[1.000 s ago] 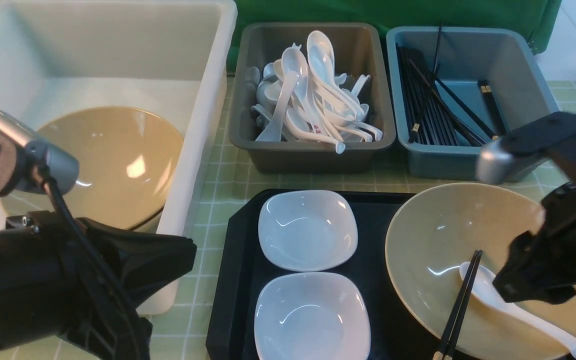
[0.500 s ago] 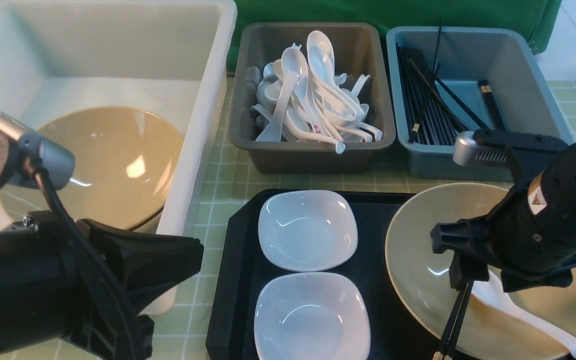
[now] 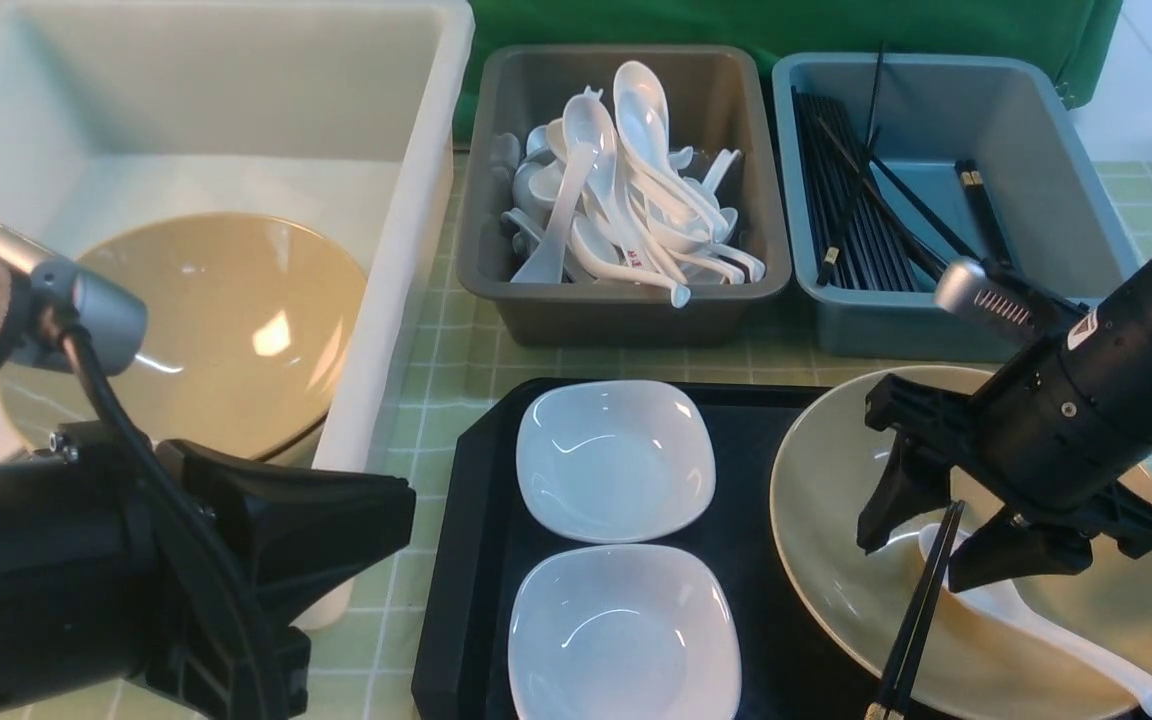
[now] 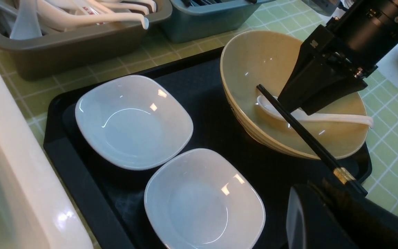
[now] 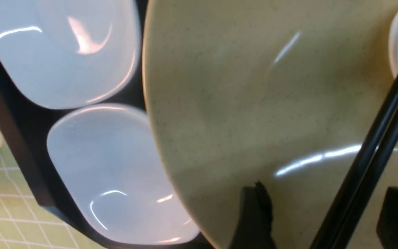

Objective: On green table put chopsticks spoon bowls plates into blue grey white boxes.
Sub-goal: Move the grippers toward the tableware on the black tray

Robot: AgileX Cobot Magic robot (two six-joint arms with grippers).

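Note:
A tan bowl [image 3: 836, 560] stands on the right of the black tray [image 3: 466, 560]. A pair of black chopsticks [image 3: 921, 610] and a white spoon [image 3: 1036, 625] lie in it. My right gripper [image 3: 916, 560] hangs open just above the bowl, one finger on each side of the chopsticks [image 5: 375, 155], touching nothing. Two white square plates [image 3: 616, 460] [image 3: 624, 635] sit on the tray's left half. My left gripper [image 3: 336, 520] is shut and empty, held well up at the near left beside the white box [image 3: 416, 200].
The white box holds another tan bowl [image 3: 196, 330]. The grey box [image 3: 626, 310] is heaped with white spoons [image 3: 626, 190]. The blue box [image 3: 1036, 130] holds black chopsticks [image 3: 856, 200]. The grey and blue boxes stand behind the tray and the white box to its left on the green checked table [image 3: 436, 400].
My right gripper swung in from the right, turned downward over the bowl and opened wider, so its fingers now straddle the chopsticks. The left arm barely shifted.

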